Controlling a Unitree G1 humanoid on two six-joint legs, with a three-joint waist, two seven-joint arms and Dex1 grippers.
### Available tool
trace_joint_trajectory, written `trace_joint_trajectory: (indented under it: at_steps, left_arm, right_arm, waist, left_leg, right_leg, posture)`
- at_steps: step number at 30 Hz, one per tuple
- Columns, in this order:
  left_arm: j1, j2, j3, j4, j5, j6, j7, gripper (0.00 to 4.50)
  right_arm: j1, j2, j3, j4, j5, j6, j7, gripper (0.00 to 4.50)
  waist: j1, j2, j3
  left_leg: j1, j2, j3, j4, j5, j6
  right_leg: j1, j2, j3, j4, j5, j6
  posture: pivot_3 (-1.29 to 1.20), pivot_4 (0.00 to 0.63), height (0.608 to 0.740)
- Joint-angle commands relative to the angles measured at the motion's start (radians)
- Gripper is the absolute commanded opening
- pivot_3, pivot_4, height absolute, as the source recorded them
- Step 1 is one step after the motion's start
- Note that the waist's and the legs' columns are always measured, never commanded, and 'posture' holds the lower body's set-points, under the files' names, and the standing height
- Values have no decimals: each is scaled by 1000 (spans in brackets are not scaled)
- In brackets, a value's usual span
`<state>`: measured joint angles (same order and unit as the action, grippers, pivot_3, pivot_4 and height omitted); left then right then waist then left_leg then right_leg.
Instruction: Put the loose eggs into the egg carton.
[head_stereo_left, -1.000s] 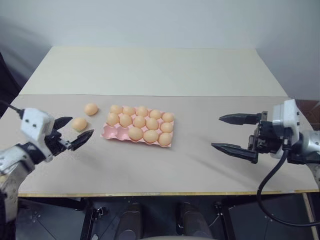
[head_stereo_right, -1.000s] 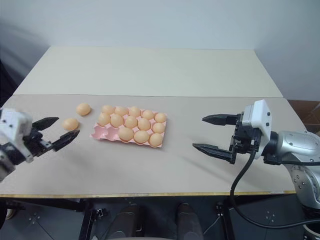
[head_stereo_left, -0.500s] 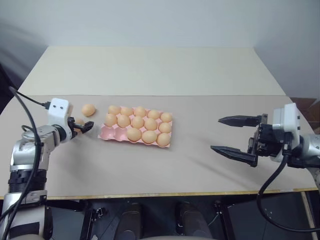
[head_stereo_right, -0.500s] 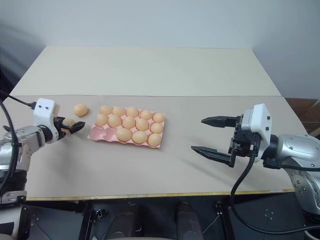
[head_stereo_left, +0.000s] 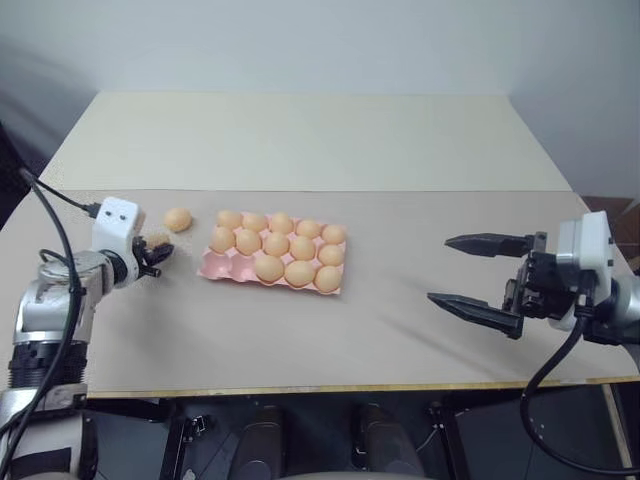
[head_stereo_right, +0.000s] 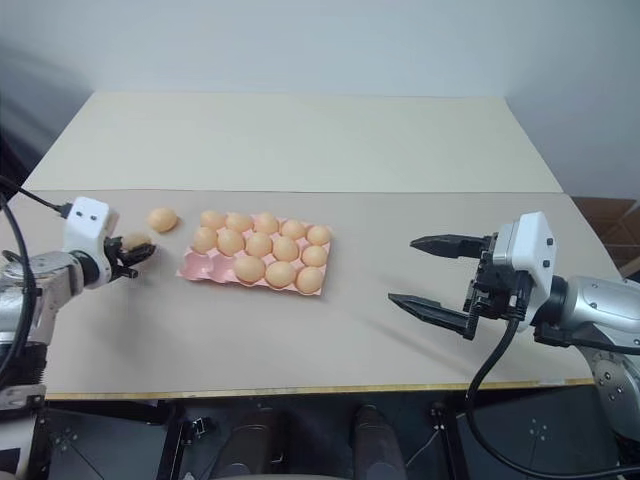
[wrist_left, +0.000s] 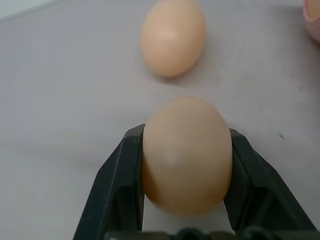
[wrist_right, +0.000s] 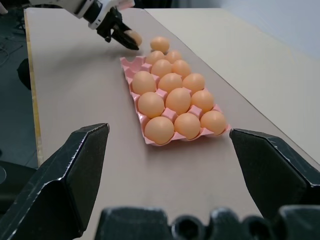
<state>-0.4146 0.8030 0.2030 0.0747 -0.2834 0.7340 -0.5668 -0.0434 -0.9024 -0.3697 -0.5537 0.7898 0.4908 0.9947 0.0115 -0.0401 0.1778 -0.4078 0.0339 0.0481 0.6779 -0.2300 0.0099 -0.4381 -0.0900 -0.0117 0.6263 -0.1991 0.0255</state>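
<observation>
Now the left gripper (wrist_left: 187, 200) pinches one smooth oval egg (wrist_left: 186, 155); the right gripper (head_stereo_right: 432, 276) gapes.

Quantities: one egg carton (head_stereo_left: 273, 262) with 13 eggs seated; two cups (head_stereo_left: 218, 265) unoccupied; two loose eggs (head_stereo_left: 178, 219) outside it; two grippers; one table (head_stereo_left: 300, 140).

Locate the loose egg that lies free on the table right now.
In the left eye view, the smooth light orange-tan loose egg lies on the beige table, robot's left, between the pink moulded egg carton and the left tool.
</observation>
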Motion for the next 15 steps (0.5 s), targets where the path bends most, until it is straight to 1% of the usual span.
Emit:
trace_joint_trajectory:
  at_steps: [1,2,4,8,12,14,15]
  left_arm:
    - [27,15,67,-189,-105,-48,-114,1741]
    - [45,15,62,-240,-140,-52,-161,1741]
    - [72,16,8,-297,-145,-76,-216,1741]
    - [55,-25,-88,-269,-125,-83,-239,1741]
    - [18,-58,-143,-237,-129,-81,-267,1741]
    - [10,-65,-158,-219,-124,-89,-279,2425]
    - [9,-63,-167,-209,-116,-92,-282,2666]
  right_arm:
    - [6,1,-37,-28,19,-7,-4,4500]
    - [10,2,-38,-30,19,-8,-5,4500]
    - [15,5,-39,-36,20,-8,-10,4500]
    - [21,6,-43,-47,26,-4,-20,4500]
    - [30,7,-44,-61,31,1,-36,4500]
    - [30,9,-42,-66,34,3,-49,4500]
    - [30,9,-42,-70,35,3,-55,4500]
  waist:
    - [3,0,0]
    - [4,0,0]
    - [3,0,0]
    - [3,0,0]
    - [0,0,0]
    - [-1,0,0]
    - [-1,0,0]
  left_leg:
    - [0,0,0,0,0,0]
    - [0,0,0,0,0,0]
    - [1,0,0,0,0,0]
    - [2,0,1,0,0,0]
    - [2,0,0,0,0,0]
    - [1,0,0,0,0,0]
    - [1,0,0,0,0,0]
  right_leg:
    - [0,-1,0,0,0,0]
    - [0,-1,0,0,0,0]
    - [1,-1,0,0,-1,2]
    - [2,0,0,0,-2,2]
    - [1,1,0,0,-2,3]
    - [1,1,1,0,-2,3]
    - [1,1,1,0,-2,3]
  posture:
    - [0,150,740]
    - [0,150,740]
    - [0,150,740]
    - [0,150,740]
    - [0,150,740]
    - [0,150,740]
    - [0,150,740]
